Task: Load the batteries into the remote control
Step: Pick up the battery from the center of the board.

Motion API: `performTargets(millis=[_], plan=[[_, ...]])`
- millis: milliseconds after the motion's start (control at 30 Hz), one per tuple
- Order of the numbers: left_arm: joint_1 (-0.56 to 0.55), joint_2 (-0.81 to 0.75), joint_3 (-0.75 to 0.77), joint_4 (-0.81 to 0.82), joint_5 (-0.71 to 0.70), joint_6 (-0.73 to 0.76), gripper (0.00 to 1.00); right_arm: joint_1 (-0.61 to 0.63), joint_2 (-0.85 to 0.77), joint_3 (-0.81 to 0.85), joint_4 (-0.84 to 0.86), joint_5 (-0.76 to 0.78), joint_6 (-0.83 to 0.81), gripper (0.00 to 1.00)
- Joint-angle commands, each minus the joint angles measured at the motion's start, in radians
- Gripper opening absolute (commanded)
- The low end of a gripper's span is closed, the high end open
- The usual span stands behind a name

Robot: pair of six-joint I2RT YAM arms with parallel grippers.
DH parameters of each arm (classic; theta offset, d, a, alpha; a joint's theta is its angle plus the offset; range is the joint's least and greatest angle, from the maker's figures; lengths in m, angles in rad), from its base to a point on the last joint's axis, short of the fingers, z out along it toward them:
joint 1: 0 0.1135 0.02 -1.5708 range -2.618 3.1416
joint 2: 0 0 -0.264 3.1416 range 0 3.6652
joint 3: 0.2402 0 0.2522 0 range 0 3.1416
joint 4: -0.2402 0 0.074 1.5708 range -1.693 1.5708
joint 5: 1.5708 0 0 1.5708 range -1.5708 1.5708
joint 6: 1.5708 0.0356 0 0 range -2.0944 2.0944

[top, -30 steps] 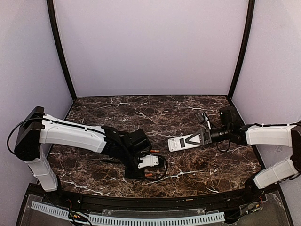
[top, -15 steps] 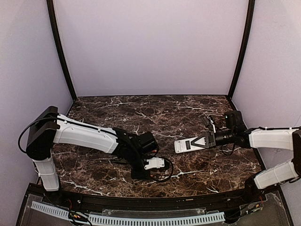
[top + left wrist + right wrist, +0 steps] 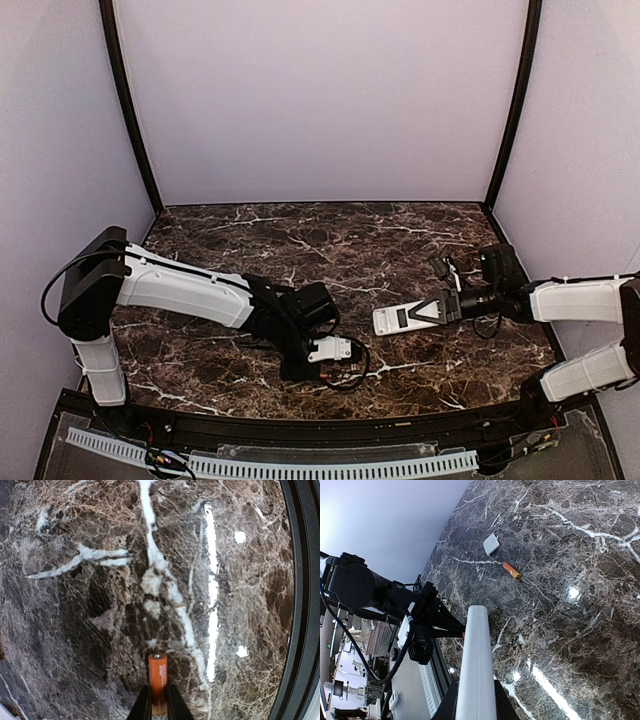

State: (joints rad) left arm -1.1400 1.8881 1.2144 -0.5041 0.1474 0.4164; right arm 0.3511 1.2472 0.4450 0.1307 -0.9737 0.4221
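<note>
Left claw (image 3: 158, 690) pinches one battery (image 3: 157, 672), low over the counter (image 3: 75, 630) by its front edge. Right claw (image 3: 422, 313) holds the remote control (image 3: 390, 321) by one end, pointing it at the left claw. To do this well, lift the battery slow, keep it straight, and line it up with the remote's slot. Other battery (image 3: 511, 571) lies on the counter beside a white lid (image 3: 491, 543). Black cable (image 3: 360, 362) loops near the left claw and could snag

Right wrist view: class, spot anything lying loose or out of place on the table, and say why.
A battery lies loose on the table, near a small white flat piece, perhaps a cover. Both lie apart from the remote, so neither is fitted.
</note>
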Motion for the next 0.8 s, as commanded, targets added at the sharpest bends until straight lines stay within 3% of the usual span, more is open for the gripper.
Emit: performTargets(millis=[0, 267, 533, 767], plan=[[-0.023, -0.001, -0.025, -0.004, -0.053, 0.031, 0.13, 0.008, 0.014, -0.023, 0.071, -0.03, 0.027, 0.0], [-0.049, 0.018, -0.009, -0.019, -0.099, 0.031, 0.19, 0.041, 0.029, -0.027, 0.096, -0.007, 0.041, 0.0], [-0.034, -0.066, -0.073, 0.059, -0.104, -0.074, 0.02, 0.122, 0.073, -0.057, 0.254, 0.052, 0.11, 0.0], [0.052, -0.222, -0.182, 0.184, -0.046, -0.278, 0.0, 0.205, 0.151, -0.054, 0.355, 0.085, 0.182, 0.0]])
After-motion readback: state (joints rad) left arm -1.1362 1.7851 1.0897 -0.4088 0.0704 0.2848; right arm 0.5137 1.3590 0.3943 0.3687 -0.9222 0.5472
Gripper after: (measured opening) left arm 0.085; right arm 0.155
